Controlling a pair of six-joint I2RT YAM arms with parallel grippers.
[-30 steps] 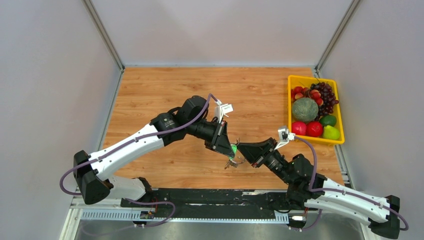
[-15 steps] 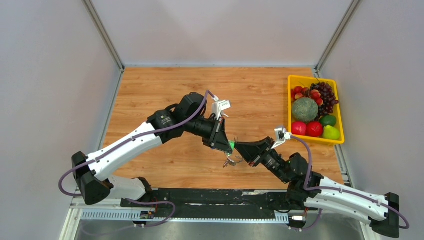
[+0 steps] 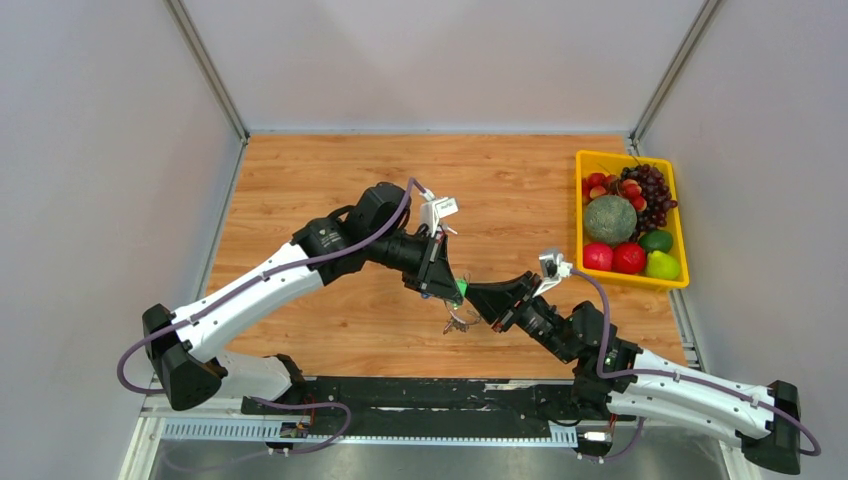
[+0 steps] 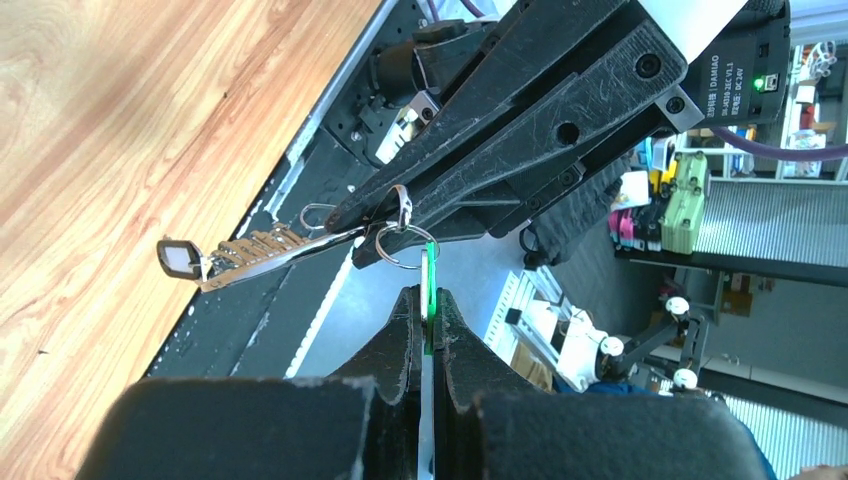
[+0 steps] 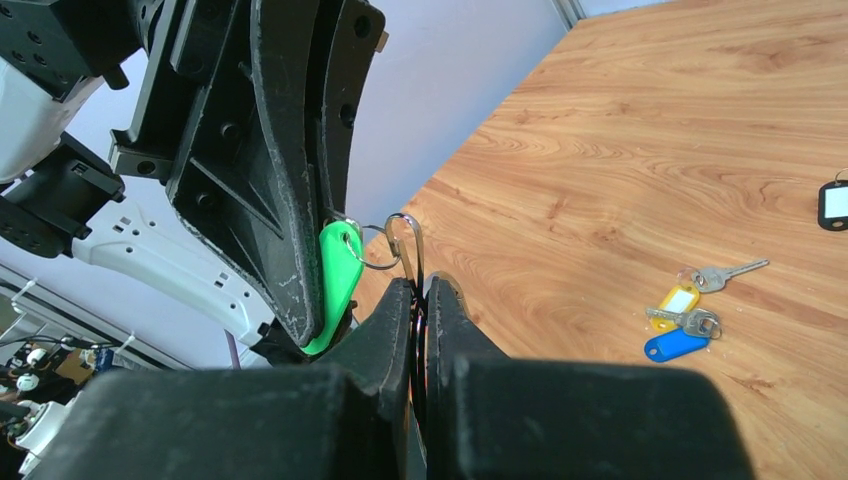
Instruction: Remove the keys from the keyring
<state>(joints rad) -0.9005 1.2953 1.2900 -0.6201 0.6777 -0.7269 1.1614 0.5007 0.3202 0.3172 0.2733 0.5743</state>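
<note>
L gripper (image 4: 427, 300) clamped on green key tag (image 4: 430, 270), tag edge-on btwn fingers. R gripper (image 5: 420, 288) pinched shut on keyring (image 5: 402, 216), thin wire loop sticking up past fingertips. Tag's small ring (image 5: 376, 263) linked w/ keyring, tips nearly touching, held above table (image 3: 300, 180) near front-centre. Other keys (image 4: 265, 245) w/ dark-rimmed tag (image 4: 178, 258) dangling off keyring. Lying on wood apart from grippers: yellow-tag key (image 5: 680, 298) and blue-tag key (image 5: 672, 345) touching, black tag (image 5: 832, 205) at frame edge. Yellow fruit tray (image 3: 579, 215) far R.
</note>
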